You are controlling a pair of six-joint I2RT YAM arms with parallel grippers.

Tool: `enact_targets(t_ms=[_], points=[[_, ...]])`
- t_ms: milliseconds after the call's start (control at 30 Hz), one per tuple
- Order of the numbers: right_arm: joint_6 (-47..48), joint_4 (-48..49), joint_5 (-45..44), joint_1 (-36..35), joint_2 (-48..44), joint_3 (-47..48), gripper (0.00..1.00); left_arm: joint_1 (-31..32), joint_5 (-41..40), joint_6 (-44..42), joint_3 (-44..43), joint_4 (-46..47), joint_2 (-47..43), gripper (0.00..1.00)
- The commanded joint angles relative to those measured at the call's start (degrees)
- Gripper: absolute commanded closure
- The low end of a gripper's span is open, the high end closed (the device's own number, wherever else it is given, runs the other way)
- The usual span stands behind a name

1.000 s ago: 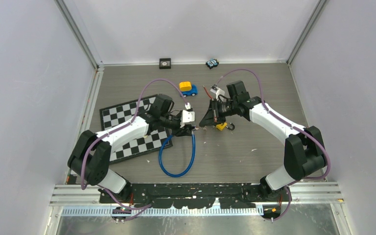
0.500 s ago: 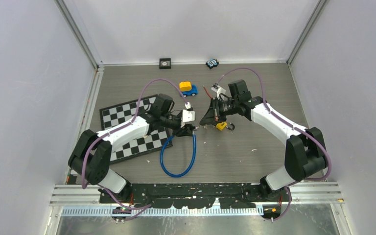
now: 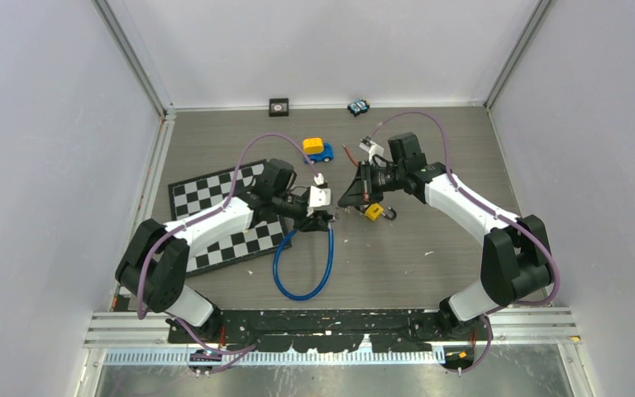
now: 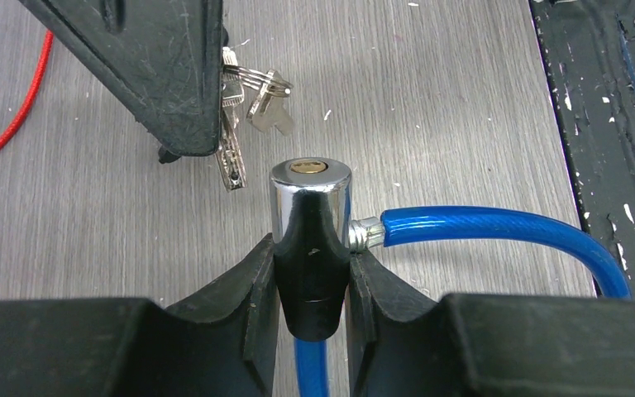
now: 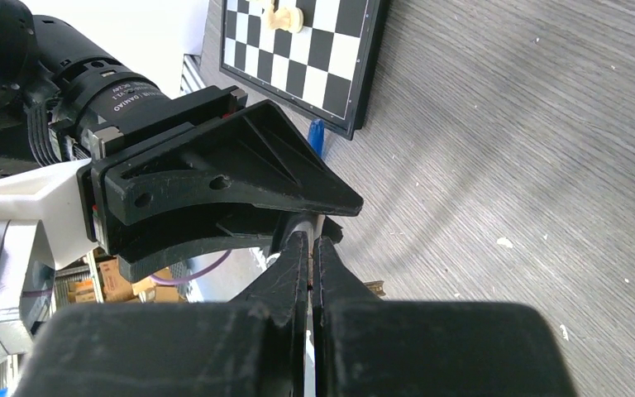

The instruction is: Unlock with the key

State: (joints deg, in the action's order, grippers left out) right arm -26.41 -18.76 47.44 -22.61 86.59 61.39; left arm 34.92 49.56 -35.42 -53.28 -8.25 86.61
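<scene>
The lock's chrome-and-black barrel (image 4: pixel 310 207) stands between the left gripper's (image 4: pixel 311 285) jaws, which are shut on it, keyhole (image 4: pixel 308 166) facing away. Its blue cable (image 4: pixel 496 225) runs off to the right and loops on the table (image 3: pixel 302 269). My right gripper (image 5: pixel 310 248) is shut on a silver key (image 4: pixel 231 161), with a ring and a spare key (image 4: pixel 269 116) hanging beside it. The key tip sits just left of the keyhole, outside it. In the top view both grippers meet near mid-table, left (image 3: pixel 324 217) and right (image 3: pixel 346 203).
A yellow padlock (image 3: pixel 373 212) lies right beside the right gripper. A chessboard (image 3: pixel 223 215) lies under the left arm, and a blue-and-yellow toy car (image 3: pixel 317 149) sits behind. A red cord (image 4: pixel 16 116) trails on the table. Two small items (image 3: pixel 279 106) (image 3: pixel 358 107) rest at the back wall.
The right wrist has shifted slightly toward the back, and the cable loop has nudged a little to the right. Both grips are unchanged.
</scene>
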Motion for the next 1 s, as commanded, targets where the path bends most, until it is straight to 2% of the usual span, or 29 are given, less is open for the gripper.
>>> enact_targets(t_ms=[0, 133, 233, 333, 467, 600, 667, 867, 967], points=[[0.6, 0.7, 1.6, 2.2, -2.5, 1.1, 1.00, -0.1, 1.3, 0.7, -0.3, 4.8, -1.6, 1.00], [-0.3, -0.4, 3.5, 4.2, -3.6, 1.9, 0.99, -0.4, 1.5, 0.1, 1.1, 6.8, -2.6, 1.00], [0.2, -3.5, 5.6, 4.4, -4.0, 3.9, 1.00, -0.5, 2.2, -3.4, -0.3, 3.7, -3.2, 1.00], [2.7, -9.9, 8.1, 4.4, -3.6, 7.9, 0.99, -0.5, 1.8, -8.8, -5.1, -5.9, -3.8, 1.00], [10.4, -18.3, 7.5, 4.6, -3.2, 12.8, 1.00, -0.5, -4.6, -13.0, -15.1, -22.1, -3.1, 1.00], [11.4, -18.6, 7.1, 6.2, -2.9, 12.9, 1.00, -0.4, -12.2, -14.4, -24.0, -35.5, -1.3, 1.00], [11.8, -18.5, 7.1, 7.0, -2.4, 12.7, 1.00, -0.4, -13.9, -15.7, -25.7, -40.9, -1.2, 1.00], [10.8, -15.9, 5.8, 8.3, -3.4, 11.6, 1.00, -0.3, -15.5, -21.8, -29.4, -50.5, -1.9, 1.00], [10.1, -14.9, 3.7, 8.5, -5.0, 11.2, 1.00, 0.9, -19.1, -22.4, -32.6, -50.9, -1.5, 1.00]])
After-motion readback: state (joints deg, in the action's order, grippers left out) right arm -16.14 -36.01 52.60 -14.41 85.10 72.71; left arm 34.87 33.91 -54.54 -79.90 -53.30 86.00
